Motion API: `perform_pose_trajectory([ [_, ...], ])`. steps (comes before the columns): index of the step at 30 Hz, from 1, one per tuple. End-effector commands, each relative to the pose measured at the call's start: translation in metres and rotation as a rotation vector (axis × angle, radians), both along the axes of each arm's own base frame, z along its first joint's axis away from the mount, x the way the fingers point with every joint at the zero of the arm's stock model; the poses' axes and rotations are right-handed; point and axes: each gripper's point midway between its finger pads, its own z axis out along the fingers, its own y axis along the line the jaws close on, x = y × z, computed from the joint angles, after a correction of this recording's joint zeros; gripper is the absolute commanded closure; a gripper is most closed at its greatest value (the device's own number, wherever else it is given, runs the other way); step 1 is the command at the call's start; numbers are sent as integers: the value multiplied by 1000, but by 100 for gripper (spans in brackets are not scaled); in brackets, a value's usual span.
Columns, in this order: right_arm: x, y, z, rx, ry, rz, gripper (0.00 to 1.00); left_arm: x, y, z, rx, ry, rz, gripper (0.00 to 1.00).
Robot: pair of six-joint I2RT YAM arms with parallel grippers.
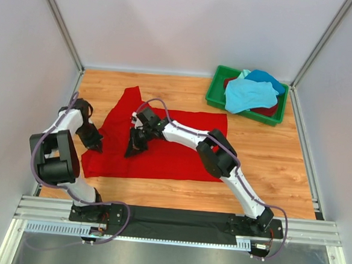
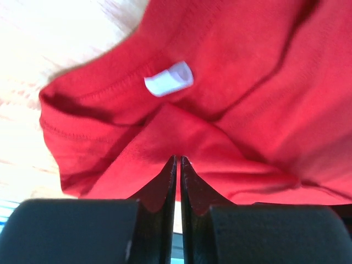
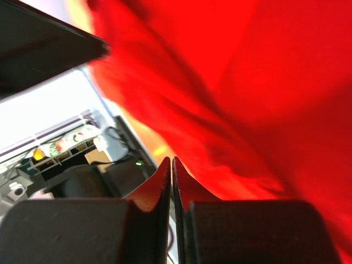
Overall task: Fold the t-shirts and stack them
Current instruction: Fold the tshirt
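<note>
A bright red t-shirt (image 1: 175, 147) lies spread on the wooden table, one sleeve pointing to the far side. My left gripper (image 1: 96, 146) is at the shirt's left edge. In the left wrist view its jaws (image 2: 177, 159) are pinched together on a raised fold of red cloth (image 2: 247, 82), just below the white neck label (image 2: 169, 78). My right gripper (image 1: 130, 152) is over the shirt's left-middle part. Its jaws (image 3: 171, 160) are shut with the tips at the edge of a lifted fold of the red cloth (image 3: 264, 82).
A green bin (image 1: 214, 92) stands at the far right and holds a light turquoise shirt (image 1: 245, 94), a blue one (image 1: 267, 78) and a dark red one (image 1: 267, 109). The two arms are close together over the left half of the table. Grey walls enclose the table.
</note>
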Motion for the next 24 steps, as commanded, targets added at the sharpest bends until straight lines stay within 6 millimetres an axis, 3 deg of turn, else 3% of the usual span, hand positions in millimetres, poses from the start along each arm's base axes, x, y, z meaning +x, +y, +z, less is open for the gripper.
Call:
perform_pose_trajectory([
  [1,-7,-7,-18,-29,29,-4,96,6,9,-11,37,20,-16,88],
  [6,-16,-38,-49,-149,8,17,96,-2,26,-32,109,120,-4,89],
  [9,-17,-42,-32,-152,-19,38,94,-1,27,-25,114,108,0,89],
  [13,-25,-53,-13,-144,-27,24,83,5,21,3,101,8,6,82],
  [17,-22,-46,-10,-94,-22,12,73,6,5,12,32,-43,1,79],
  [24,-16,-31,-11,-57,-19,5,68,1,-11,-2,-43,-29,-26,79],
])
